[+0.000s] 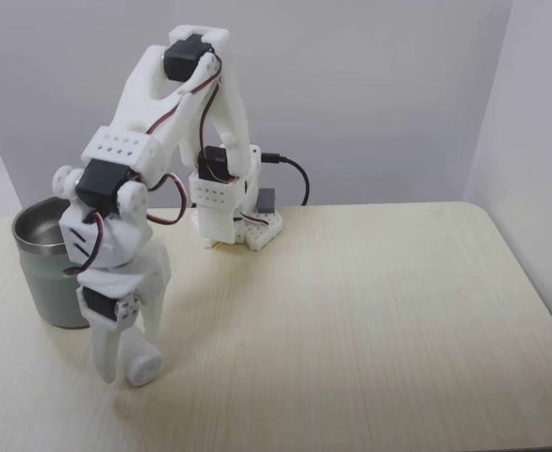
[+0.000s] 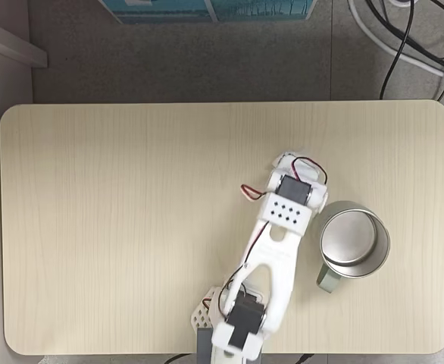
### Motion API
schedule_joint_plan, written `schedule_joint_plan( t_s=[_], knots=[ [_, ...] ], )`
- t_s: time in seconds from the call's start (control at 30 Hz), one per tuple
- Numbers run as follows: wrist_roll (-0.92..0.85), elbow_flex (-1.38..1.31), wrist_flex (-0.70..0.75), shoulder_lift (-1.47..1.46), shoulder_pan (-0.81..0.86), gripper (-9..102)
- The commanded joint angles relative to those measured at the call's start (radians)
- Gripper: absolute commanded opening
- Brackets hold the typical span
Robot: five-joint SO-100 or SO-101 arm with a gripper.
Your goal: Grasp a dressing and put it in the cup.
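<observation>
Dressing, a small white soft cylinder (image 1: 142, 365), sits pinched between the white two-finger gripper (image 1: 130, 363) at the pale wooden table (image 1: 370, 311), just beside the large grey-green metal mug (image 1: 50, 268) with its shiny steel inside (image 2: 351, 241).

White printed-plastic arm (image 1: 177, 113) with black servo blocks, thin red and black wires looping between joints, perforated link plates.
</observation>
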Motion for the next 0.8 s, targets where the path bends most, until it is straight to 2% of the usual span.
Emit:
schedule_joint_plan(
  t_s=[0.0,0.27,0.43,0.57,0.77],
  knots=[
    [-0.011,0.043,-0.011,0.012,0.012,23],
    [-0.054,0.041,-0.012,0.014,0.02,2],
    [-0.028,0.035,0.018,-0.081,0.037,0],
    [-0.02,0.097,0.133,-0.186,0.038,0],
    [-0.02,0.33,0.374,-0.285,0.058,0]
  ],
)
